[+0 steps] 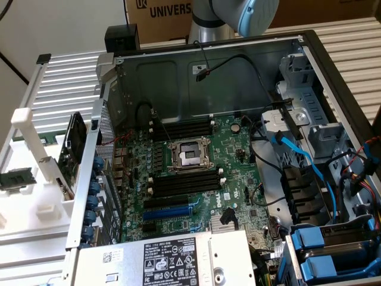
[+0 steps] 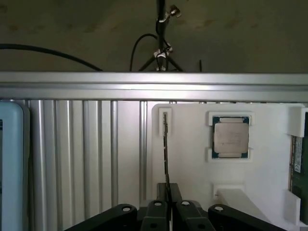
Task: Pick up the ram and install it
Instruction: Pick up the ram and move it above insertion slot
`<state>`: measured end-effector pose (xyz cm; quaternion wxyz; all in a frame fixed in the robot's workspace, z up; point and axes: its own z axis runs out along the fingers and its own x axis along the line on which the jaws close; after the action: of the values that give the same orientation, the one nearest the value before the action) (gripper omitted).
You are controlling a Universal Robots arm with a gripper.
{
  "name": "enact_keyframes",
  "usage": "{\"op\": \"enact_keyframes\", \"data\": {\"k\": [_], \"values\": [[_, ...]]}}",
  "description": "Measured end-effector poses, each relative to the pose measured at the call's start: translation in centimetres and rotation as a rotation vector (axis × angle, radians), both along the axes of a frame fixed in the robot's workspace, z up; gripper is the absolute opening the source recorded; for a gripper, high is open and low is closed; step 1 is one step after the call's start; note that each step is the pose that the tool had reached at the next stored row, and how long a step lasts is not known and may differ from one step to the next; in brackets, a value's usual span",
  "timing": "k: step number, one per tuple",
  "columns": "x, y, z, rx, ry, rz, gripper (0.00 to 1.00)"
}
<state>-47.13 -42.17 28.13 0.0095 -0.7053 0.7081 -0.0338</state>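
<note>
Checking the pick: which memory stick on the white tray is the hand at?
The ram seen edge-on, gripped between the fingers of the hand; the other green stick lies apart, beyond the processor.

**Metal, plastic and board**

The case [image 1: 166, 77] is dull grey sheet metal; the motherboard [image 1: 196, 185] is green and faintly glossy; the table [image 1: 65, 89] is ribbed, brushed aluminium; the box [image 1: 161, 18] at the far side is printed brown cardboard; the tray [image 2: 192, 159] is smooth matt white plastic; the processor chip [image 2: 231, 138] is satin silver metal; the ram [image 2: 166, 149], seen edge-on, looks thin and dark; the gripper [image 2: 168, 188] is matt black.
</note>
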Motion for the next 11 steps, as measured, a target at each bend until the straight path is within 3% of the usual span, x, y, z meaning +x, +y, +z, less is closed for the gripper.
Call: {"op": "enact_keyframes", "data": {"k": [10, 11], "values": [[-0.1, 0.00, 4.57, -0.0001, 0.0002, 0.000, 0.13], [-0.1, 0.00, 5.93, -0.0001, 0.0002, 0.000, 0.13]]}}
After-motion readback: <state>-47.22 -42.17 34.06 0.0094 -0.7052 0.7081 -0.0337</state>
